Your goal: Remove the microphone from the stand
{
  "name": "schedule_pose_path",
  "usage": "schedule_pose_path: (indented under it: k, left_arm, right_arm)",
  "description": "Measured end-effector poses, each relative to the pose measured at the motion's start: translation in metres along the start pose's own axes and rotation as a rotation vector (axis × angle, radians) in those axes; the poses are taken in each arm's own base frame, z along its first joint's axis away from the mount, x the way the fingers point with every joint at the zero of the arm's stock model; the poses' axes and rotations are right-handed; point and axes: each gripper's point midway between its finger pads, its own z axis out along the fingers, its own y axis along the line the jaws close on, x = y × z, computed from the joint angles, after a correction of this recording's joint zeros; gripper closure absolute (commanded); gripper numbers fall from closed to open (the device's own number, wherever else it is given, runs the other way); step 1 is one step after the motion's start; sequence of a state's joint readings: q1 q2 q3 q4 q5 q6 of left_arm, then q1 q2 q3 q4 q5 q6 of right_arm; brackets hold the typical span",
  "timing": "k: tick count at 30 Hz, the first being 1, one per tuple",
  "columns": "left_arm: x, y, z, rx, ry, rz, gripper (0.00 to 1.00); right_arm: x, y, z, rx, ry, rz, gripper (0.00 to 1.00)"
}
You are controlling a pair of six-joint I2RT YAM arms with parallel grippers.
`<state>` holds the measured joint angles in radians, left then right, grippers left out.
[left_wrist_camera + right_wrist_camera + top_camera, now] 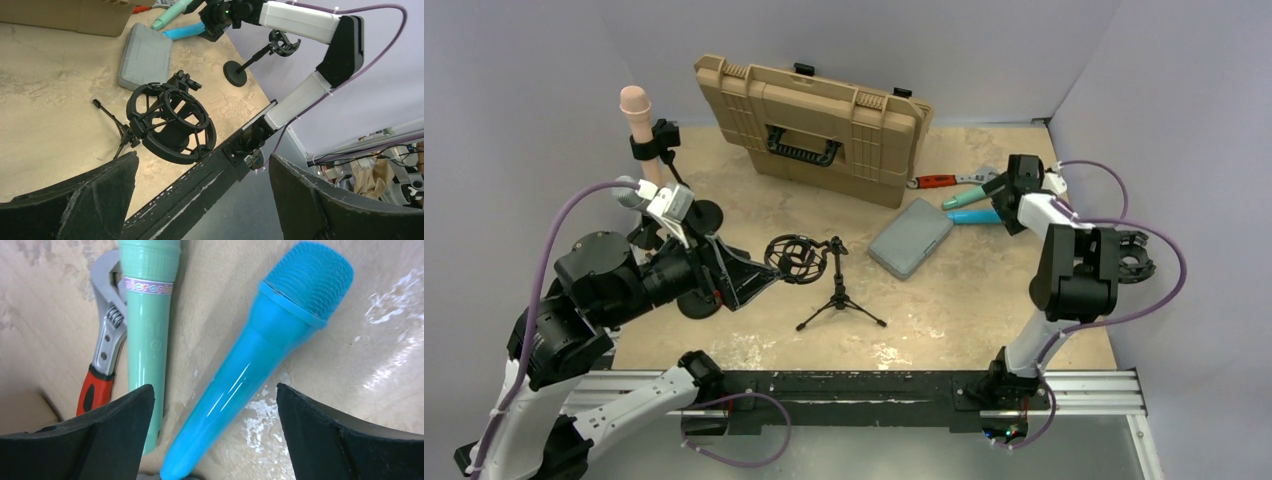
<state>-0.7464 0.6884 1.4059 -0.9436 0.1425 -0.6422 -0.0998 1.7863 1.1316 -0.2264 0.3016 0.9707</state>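
Observation:
A peach microphone [634, 105] stands upright in the black clip of a stand [667, 150] at the back left. My left gripper [759, 278] is open and empty, in front of that stand. It points right at an empty black shock mount [797, 257] on a small tripod [840, 296]. In the left wrist view the shock mount [170, 125] sits just beyond my open left gripper [202, 160]. My right gripper [1002, 190] is open over a blue microphone [260, 340] lying on the table. A green microphone [147, 315] lies beside it. The right gripper [215, 387] holds nothing.
A tan hard case [814, 130] leans at the back. A grey flat case [911, 237] lies mid-table. A red-handled wrench [934, 181] lies by the green microphone. A second stand with an empty clip [1136, 255] is at the right edge.

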Motion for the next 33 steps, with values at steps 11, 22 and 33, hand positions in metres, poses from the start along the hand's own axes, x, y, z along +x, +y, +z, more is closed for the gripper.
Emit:
schedule_pose_path:
  k: [11, 22, 33]
  left_arm:
    - [0.004, 0.01, 0.021, -0.043, 0.043, 0.028, 0.0]
    - [0.004, 0.014, 0.026, -0.052, 0.046, 0.064, 0.0]
    - [-0.009, 0.03, 0.039, -0.128, 0.025, 0.174, 0.01]
  right_arm:
    - [0.0, 0.046, -0.09, -0.25, -0.09, -0.348, 0.09]
    - [0.155, 0.034, -0.213, -0.826, 0.29, -0.722, 0.09]
    - [0.271, -0.015, -0.325, -1.261, 0.717, -0.712, 0.08]
